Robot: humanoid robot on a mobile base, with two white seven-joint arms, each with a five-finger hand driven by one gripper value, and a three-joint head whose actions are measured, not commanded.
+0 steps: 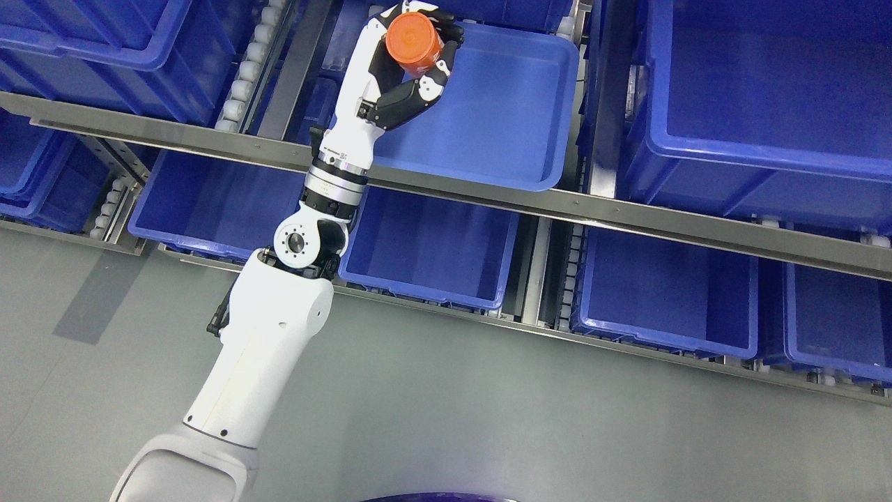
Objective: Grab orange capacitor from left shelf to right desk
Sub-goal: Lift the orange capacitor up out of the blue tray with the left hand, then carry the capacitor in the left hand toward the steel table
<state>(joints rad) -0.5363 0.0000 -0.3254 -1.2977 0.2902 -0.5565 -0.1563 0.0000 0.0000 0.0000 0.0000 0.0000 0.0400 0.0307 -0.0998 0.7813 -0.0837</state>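
So the left hand (411, 59) has its fingers wrapped tight around the orange capacitor (416, 43), up at the top middle of the frame over the blue bin (516, 139). Looks like the grab's done, and next it needs carrying clear of the shelf rail (627, 209) toward the desk. Its flat end faces the camera, long axis pointing roughly up at us.

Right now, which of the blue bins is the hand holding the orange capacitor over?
The upper-shelf middle bin. The left hand grips the orange capacitor over its left end; the other bins have no capacitor above them.
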